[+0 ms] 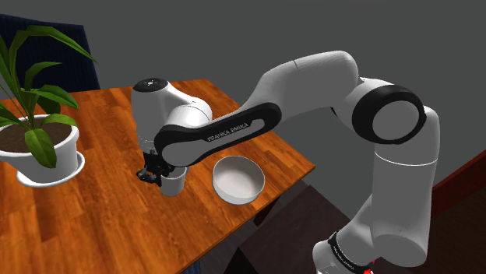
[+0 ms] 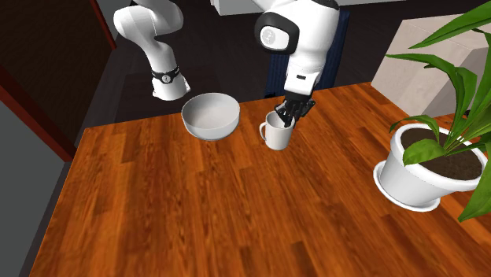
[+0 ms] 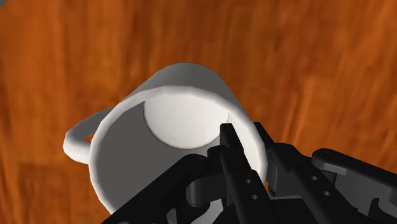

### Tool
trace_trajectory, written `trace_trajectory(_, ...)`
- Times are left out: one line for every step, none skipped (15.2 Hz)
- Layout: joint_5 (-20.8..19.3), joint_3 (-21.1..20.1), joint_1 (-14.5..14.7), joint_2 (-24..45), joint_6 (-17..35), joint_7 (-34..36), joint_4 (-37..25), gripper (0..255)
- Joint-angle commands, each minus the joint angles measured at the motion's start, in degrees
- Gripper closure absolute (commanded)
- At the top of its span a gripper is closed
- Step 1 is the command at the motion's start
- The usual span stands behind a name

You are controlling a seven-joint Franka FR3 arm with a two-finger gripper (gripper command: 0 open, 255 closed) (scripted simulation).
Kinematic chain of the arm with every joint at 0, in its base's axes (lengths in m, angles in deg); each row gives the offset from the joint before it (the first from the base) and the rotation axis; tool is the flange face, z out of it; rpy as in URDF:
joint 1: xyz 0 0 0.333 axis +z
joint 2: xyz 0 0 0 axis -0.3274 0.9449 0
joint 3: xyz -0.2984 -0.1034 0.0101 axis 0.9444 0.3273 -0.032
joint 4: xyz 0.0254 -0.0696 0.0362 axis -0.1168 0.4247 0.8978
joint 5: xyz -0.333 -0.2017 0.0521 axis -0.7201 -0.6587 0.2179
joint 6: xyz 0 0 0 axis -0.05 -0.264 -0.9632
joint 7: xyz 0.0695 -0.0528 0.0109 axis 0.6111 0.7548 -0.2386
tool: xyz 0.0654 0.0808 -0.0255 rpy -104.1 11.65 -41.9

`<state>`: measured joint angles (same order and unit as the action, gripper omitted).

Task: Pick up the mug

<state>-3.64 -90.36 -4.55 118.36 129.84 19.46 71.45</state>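
A white mug (image 1: 176, 184) (image 2: 276, 135) stands upright on the wooden table (image 1: 93, 226) (image 2: 197, 212), near the edge closest to the arm. In the wrist view I look down into the mug (image 3: 165, 121), whose handle sticks out on the side away from the fingers. My black gripper (image 1: 157, 173) (image 2: 288, 115) (image 3: 244, 131) comes down on the mug's rim. One finger (image 3: 224, 137) is inside the cup and the other is outside its wall, so the gripper is shut on the rim.
A white bowl (image 1: 237, 180) (image 2: 211, 116) sits beside the mug by the table edge. A potted plant (image 1: 40, 148) (image 2: 429, 161) in a white pot with saucer stands at the table's other end. A dark blue chair (image 1: 66, 47) is behind the table.
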Motion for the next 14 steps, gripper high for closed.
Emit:
trace_trajectory(0.00,0.01,0.00,0.02,0.01,0.00,0.01,255)
trace_trajectory(0.00,0.01,0.00,0.01,0.01,0.00,0.02,255)
trace_trajectory(-0.01,0.01,0.00,0.03,0.01,0.01,0.00,255)
trace_trajectory(-0.01,0.02,0.00,0.04,0.01,0.00,-0.01,255)
trace_trajectory(-0.01,0.00,0.04,0.06,-0.05,0.03,-0.08,255)
trace_trajectory(0.21,-0.13,-0.03,-0.33,-0.62,-0.12,-0.30,255)
trace_trajectory(0.43,-0.26,-0.11,-0.72,-1.19,-0.26,-0.52,255)
trace_trajectory(0.64,-0.38,-0.17,-1.08,-1.78,-0.41,-0.79,255)
trace_trajectory(0.85,-0.50,-0.24,-1.44,-2.37,-0.55,-1.05,255)
trace_trajectory(1.06,-0.62,-0.30,-1.79,-2.96,-0.69,-1.33,255)
trace_trajectory(1.26,-0.73,-0.36,-2.13,-3.55,-0.83,-1.62,255)
trace_trajectory(1.46,-0.84,-0.41,-2.46,-4.16,-0.97,-1.92,255)
trace_trajectory(1.66,-0.95,-0.46,-2.79,-4.76,-1.10,-2.24,255)
trace_trajectory(1.84,-1.05,-0.51,-3.10,-5.38,-1.24,-2.57,255)
